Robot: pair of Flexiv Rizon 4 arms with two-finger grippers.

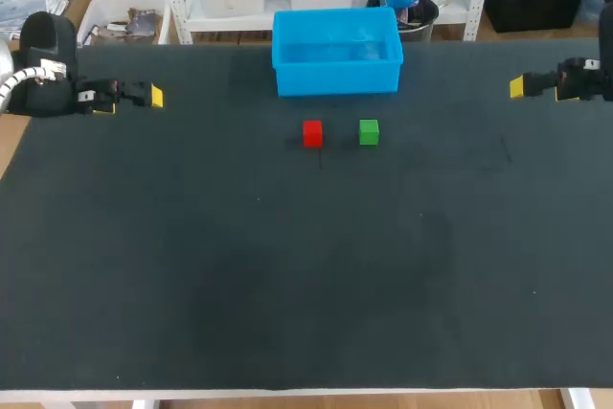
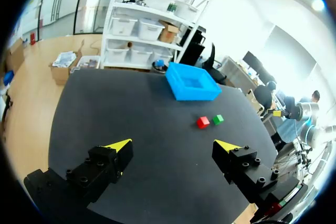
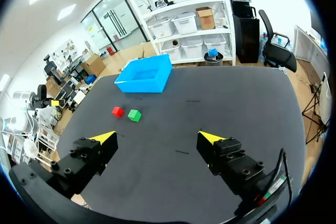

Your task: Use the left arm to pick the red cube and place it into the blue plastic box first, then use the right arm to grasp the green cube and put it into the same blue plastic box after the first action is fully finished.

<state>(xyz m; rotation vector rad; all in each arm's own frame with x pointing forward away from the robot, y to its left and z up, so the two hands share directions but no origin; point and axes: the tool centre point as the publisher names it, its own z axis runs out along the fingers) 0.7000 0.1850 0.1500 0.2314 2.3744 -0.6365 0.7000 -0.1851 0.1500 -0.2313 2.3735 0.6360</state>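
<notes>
The green cube (image 1: 369, 131) is sitting near the red cube (image 1: 312, 132), at its 3 o'clock, with the blue plastic box (image 1: 335, 79) standing at their 12 o'clock on the dark table (image 1: 287, 284). The left gripper (image 2: 174, 145) is hanging spread wide; seen from the head view, the red cube is lying well apart at its 3 o'clock. The right gripper (image 3: 157, 137) is likewise gaping.

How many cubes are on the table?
2: a small red cube and a small green cube, side by side but apart, in front of the blue plastic box. None looks hidden.
</notes>
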